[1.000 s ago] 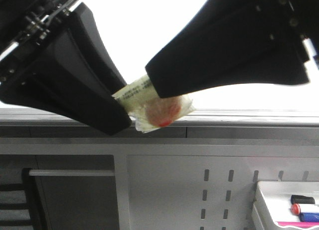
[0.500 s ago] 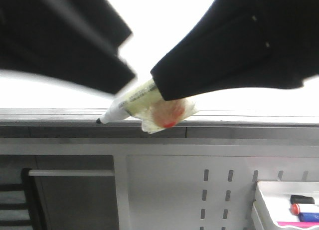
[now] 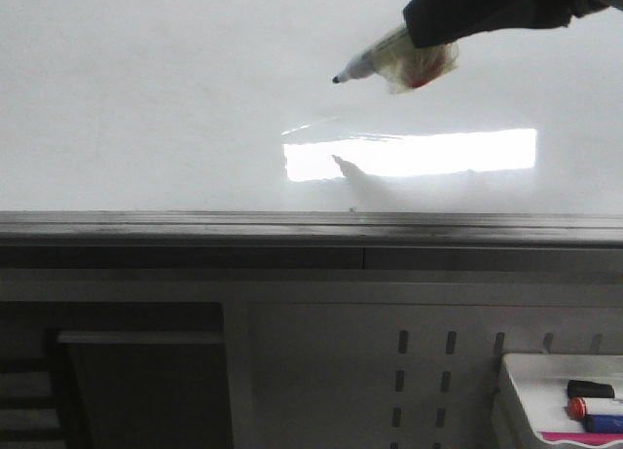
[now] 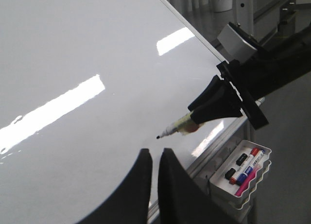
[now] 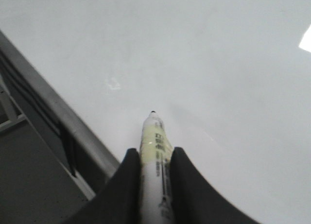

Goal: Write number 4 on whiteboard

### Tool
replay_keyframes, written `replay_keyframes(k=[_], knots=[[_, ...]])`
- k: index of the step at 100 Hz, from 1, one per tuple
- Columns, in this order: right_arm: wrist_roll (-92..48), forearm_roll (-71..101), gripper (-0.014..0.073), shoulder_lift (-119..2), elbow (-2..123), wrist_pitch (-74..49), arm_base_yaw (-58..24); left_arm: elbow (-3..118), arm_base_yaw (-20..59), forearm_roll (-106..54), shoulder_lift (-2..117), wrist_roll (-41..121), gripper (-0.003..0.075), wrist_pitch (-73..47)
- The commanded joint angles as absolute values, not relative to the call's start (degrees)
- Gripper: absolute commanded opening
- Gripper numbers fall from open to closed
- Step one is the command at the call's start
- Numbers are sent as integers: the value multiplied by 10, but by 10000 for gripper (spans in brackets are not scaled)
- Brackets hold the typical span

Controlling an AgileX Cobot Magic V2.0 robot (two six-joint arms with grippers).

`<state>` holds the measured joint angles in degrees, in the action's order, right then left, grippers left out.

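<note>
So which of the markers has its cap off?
The marker held in the right gripper: its black tip is bare. Those in the tray are capped.

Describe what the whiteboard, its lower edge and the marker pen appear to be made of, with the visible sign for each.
Whiteboard: glossy coated white panel, mirroring ceiling lights. Lower edge: probably brushed grey metal, dull linear sheen. Marker pen: likely plastic, smooth white barrel with a printed yellowish label, held in the right hand.
</note>
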<state>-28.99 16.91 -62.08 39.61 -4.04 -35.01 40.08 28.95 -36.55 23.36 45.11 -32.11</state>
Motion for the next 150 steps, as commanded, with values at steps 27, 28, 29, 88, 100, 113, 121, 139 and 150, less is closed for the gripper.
replay_keyframes(k=[27,28,29,88,100,113,121,139,150], knots=[[-294,161,-62,-686,481,8,-275,320,243,-414,126,436,-20,-271],[-294,161,-62,-686,483,8,-274,320,243,-414,126,436,-20,-272],[-294,161,-62,-688,482,8,-273,320,243,-414,126,436,-20,-272],[-293,162,-61,-726,498,-64,-277,320,243,-414,126,436,-20,-272],[-292,165,-61,-744,498,-69,-313,320,243,-414,126,436,-20,-272],[-292,165,-61,-759,498,-60,-348,320,243,-414,126,436,-20,-272],[-292,166,-61,-764,498,-59,-349,320,243,-414,126,436,-20,-272],[-292,167,-61,-762,498,-68,-331,320,243,-414,126,436,-20,-272],[-292,167,-61,-754,498,-98,-301,320,243,-414,126,436,-20,-271]])
